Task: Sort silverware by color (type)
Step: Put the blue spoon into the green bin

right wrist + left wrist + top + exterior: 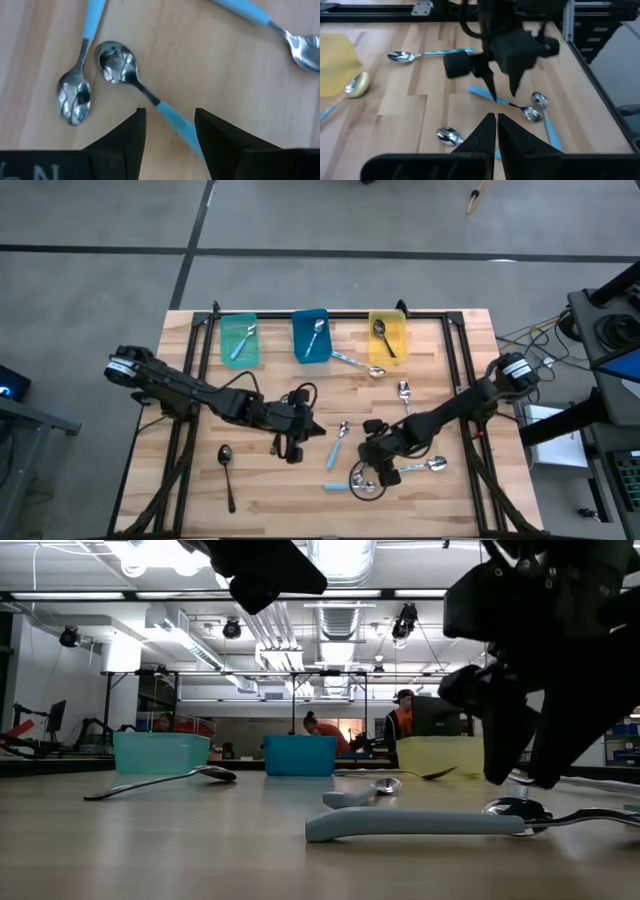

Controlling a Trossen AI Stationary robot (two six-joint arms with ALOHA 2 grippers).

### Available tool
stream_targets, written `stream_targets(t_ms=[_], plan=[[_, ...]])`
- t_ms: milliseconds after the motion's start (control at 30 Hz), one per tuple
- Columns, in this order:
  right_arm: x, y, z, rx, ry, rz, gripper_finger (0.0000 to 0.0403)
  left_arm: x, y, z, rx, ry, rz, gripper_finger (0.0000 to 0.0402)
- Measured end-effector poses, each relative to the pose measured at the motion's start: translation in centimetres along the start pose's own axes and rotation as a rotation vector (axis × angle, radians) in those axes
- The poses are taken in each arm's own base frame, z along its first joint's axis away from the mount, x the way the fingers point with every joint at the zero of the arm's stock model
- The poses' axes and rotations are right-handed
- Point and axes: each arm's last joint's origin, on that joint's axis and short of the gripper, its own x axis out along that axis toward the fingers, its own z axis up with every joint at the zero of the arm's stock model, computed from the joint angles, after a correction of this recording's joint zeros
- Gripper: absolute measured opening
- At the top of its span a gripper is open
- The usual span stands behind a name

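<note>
Right pincer (366,473) low over blue-handled spoons (372,485).

High view: overhead, straight down, whole table (300,395) and both arms. Low view: table-top level, facing the three bins and the room beyond. Left wrist view: looks across the table at the right gripper (501,90). Right wrist view — very close above blue-handled spoons (145,92), shared with the high view.
</note>
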Motion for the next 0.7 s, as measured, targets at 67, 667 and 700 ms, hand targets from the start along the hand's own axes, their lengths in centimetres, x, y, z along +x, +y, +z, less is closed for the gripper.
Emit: stream_targets(t_ms=[67,667,700], plan=[[0.6,0.0,0.0,-0.037,-0.001,-0.002,0.0158,-0.1,0.0,0.0,0.006,-0.001,0.007,0.0],[4.0,-2.2,-0.6,-0.155,0.071,-0.132,0.0076,-0.5,0.2,0.7,0.035,-0.054,0.055,0.0],[4.0,-2.4,-0.6,-0.154,0.072,-0.132,0.0059,-0.8,0.2,0.8,0.041,-0.063,0.067,0.0]])
